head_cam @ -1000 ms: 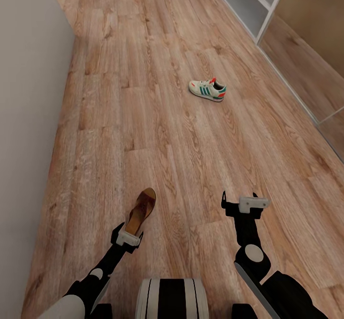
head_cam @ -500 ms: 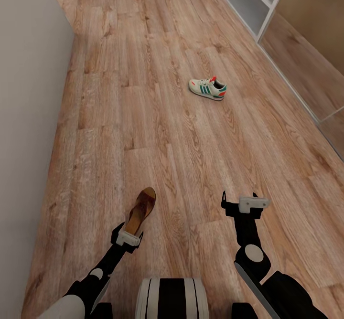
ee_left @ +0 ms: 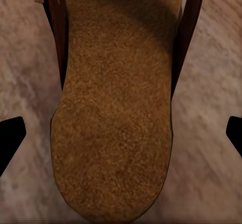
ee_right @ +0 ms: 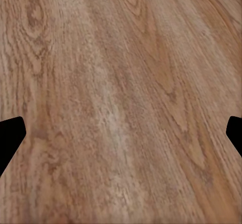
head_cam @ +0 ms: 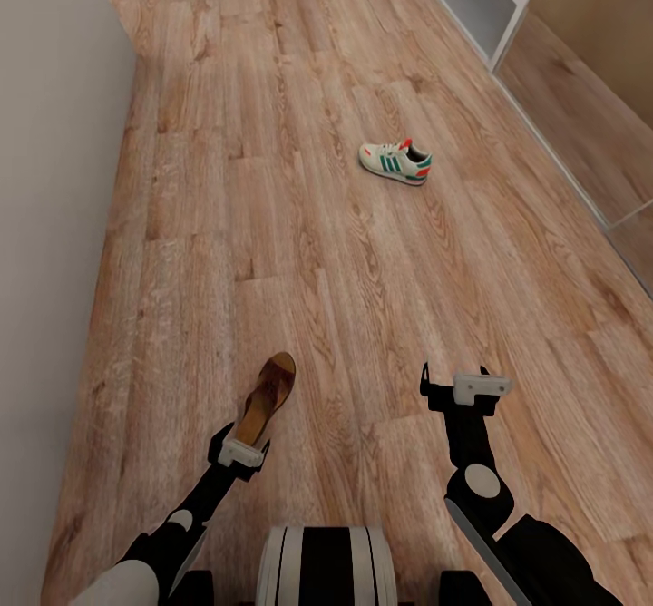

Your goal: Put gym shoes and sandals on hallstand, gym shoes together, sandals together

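Observation:
One dark brown sandal [head_cam: 269,395] lies on the wood-plank corridor floor [head_cam: 299,252], toe pointing away from me. My left gripper [head_cam: 241,447] hovers over its heel end. In the left wrist view the sandal's tan footbed [ee_left: 116,128] lies between the spread fingertips [ee_left: 10,141] of the open left gripper [ee_left: 121,138]. One cream gym shoe [head_cam: 395,161] with green stripes rests on its sole farther ahead, right of centre. My right gripper [head_cam: 466,388] hangs open over bare floor [ee_right: 121,108], with nothing between its fingertips [ee_right: 10,138]. The pale grey hallstand [head_cam: 481,3] stands at the far right.
A grey wall [head_cam: 45,225] runs along the left side of the corridor. A tan panel wall with a pale baseboard [head_cam: 580,89] borders the right side beyond the hallstand. My base [head_cam: 322,565] shows at the bottom edge.
The whole head view has shifted slightly, so the camera moved a little. Both arms keep their poses, and the sandal and the gym shoe lie where they were.

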